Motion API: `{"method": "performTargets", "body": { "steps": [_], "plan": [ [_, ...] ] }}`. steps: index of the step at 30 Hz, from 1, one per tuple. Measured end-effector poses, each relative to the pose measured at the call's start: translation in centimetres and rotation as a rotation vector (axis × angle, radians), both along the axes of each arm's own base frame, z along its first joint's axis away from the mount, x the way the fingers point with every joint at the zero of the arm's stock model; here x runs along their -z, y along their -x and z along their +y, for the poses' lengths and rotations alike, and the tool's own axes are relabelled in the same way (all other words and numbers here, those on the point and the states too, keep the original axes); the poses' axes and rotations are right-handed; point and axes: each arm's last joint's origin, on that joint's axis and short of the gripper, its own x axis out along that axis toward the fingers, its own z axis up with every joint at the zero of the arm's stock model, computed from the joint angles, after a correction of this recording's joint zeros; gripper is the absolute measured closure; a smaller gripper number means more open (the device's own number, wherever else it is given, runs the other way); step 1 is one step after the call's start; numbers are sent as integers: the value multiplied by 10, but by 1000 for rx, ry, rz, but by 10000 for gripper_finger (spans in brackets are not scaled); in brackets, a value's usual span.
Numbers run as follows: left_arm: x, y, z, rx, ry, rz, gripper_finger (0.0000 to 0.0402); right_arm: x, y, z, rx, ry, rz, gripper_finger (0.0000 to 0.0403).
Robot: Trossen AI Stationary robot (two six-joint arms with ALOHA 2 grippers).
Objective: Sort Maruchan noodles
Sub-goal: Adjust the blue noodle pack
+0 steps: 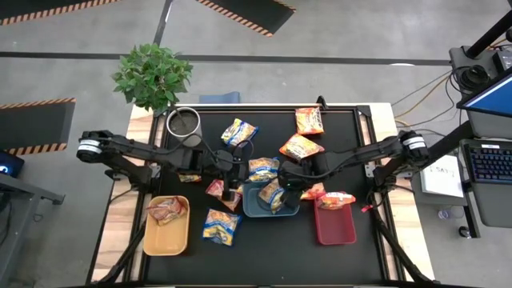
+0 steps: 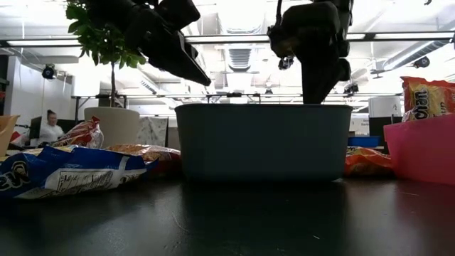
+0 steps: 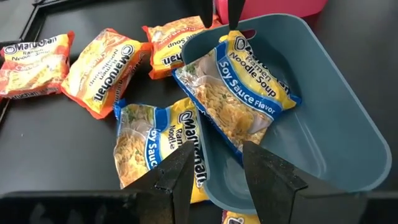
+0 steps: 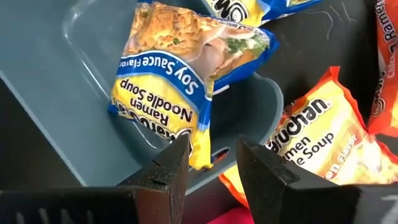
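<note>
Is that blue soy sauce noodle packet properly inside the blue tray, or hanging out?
Partly in. The soy sauce packet leans tilted against the blue tray's wall, one end over the rim, the other down inside.

"Maruchan Soy Sauce Flavor" packet (image 3: 239,93)

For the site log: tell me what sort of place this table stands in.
Probably an open lab or workshop floor: hazard-striped floor markings, a laptop and cabling beside the table, and a person seated at a desk under strip lighting beyond it.
</note>
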Motion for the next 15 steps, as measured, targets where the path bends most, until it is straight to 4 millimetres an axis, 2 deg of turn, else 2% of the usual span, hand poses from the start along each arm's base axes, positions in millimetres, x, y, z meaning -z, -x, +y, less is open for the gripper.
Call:
{"method": "performTargets", "body": {
  "steps": [8, 15],
  "plan": [
    [10, 3, -1, 2, 4, -8, 281, 2, -2, -1, -40, 46, -3, 282],
    [10, 2, -1, 5, 0, -24, 281, 1, -1, -1, -33, 60, -10, 282]
  ]
}}
